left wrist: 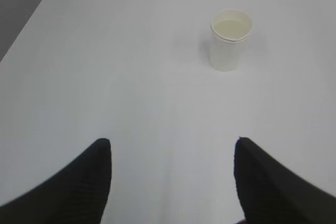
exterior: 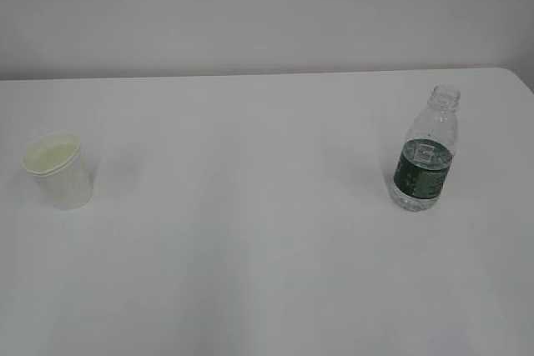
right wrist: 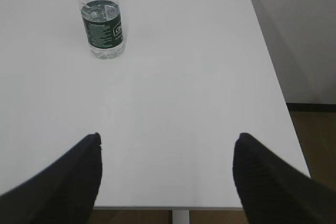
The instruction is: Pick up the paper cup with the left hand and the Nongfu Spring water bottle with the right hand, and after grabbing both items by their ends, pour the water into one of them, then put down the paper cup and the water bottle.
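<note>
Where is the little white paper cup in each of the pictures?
Exterior view: the paper cup stands at the far left on the white table.
Left wrist view: the cup stands upright at upper right of centre, well beyond the open end effector.
Right wrist view: not in it; only the water bottle shows.
Shared landmark: the white table top, seen in all three views.
</note>
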`<state>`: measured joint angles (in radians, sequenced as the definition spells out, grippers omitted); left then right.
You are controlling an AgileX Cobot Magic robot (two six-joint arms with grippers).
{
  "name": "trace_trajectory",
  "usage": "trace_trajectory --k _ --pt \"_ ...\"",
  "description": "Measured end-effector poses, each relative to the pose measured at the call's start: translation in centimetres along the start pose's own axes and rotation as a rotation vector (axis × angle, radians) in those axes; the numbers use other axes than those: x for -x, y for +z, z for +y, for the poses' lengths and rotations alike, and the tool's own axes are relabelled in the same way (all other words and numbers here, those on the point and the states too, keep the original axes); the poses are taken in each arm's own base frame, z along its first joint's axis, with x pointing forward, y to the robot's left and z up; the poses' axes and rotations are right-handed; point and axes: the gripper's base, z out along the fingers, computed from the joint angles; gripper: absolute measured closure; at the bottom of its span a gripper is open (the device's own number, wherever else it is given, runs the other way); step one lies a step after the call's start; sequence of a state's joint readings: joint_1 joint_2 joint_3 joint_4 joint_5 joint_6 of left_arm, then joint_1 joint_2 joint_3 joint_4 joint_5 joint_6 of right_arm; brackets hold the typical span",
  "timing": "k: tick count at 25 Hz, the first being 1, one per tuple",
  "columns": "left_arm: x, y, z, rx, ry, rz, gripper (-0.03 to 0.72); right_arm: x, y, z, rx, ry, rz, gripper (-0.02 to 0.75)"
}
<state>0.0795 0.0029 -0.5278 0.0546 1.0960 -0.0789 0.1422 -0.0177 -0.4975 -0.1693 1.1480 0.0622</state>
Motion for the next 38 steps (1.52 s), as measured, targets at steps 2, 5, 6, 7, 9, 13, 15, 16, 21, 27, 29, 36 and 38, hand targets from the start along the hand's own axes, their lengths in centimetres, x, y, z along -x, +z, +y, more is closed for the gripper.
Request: trace_trajectory --k 2,5,6,7,9,13,15,16,21,27,29,36,38 --pt "0.0 0.0 0.0 0.0 0.0 0.0 0.165 0.0 0.0 0.0 0.0 0.0 0.0 0.148" --pt "0.0 0.0 0.0 0.0 0.0 0.0 0.165 0.0 0.0 0.0 0.0 0.0 0.0 0.148" --pt "0.0 0.0 0.0 0.0 0.0 0.0 0.165 0.0 0.0 0.0 0.0 0.0 0.0 0.148" --pt "0.0 0.0 0.0 0.0 0.0 0.0 0.165 0.0 0.0 0.0 0.0 0.0 0.0 0.148" --pt "0.0 0.0 0.0 0.0 0.0 0.0 0.165 0.0 0.0 0.0 0.0 0.0 0.0 0.148" --pt "0.0 0.0 0.0 0.0 0.0 0.0 0.165 0.0 0.0 0.0 0.0 0.0 0.0 0.148" --pt "0.0 0.0 0.0 0.0 0.0 0.0 0.165 0.0 0.0 0.0 0.0 0.0 0.0 0.148" --pt "0.0 0.0 0.0 0.0 0.0 0.0 0.165 0.0 0.0 0.0 0.0 0.0 0.0 0.148" --pt "0.0 0.0 0.0 0.0 0.0 0.0 0.165 0.0 0.0 0.0 0.0 0.0 0.0 0.148" --pt "0.0 0.0 0.0 0.0 0.0 0.0 0.165 0.0 0.0 0.0 0.0 0.0 0.0 0.148" --pt "0.0 0.0 0.0 0.0 0.0 0.0 0.165 0.0 0.0 0.0 0.0 0.0 0.0 0.148" --pt "0.0 0.0 0.0 0.0 0.0 0.0 0.165 0.0 0.0 0.0 0.0 0.0 0.0 0.148" --pt "0.0 0.0 0.0 0.0 0.0 0.0 0.165 0.0 0.0 0.0 0.0 0.0 0.0 0.148"
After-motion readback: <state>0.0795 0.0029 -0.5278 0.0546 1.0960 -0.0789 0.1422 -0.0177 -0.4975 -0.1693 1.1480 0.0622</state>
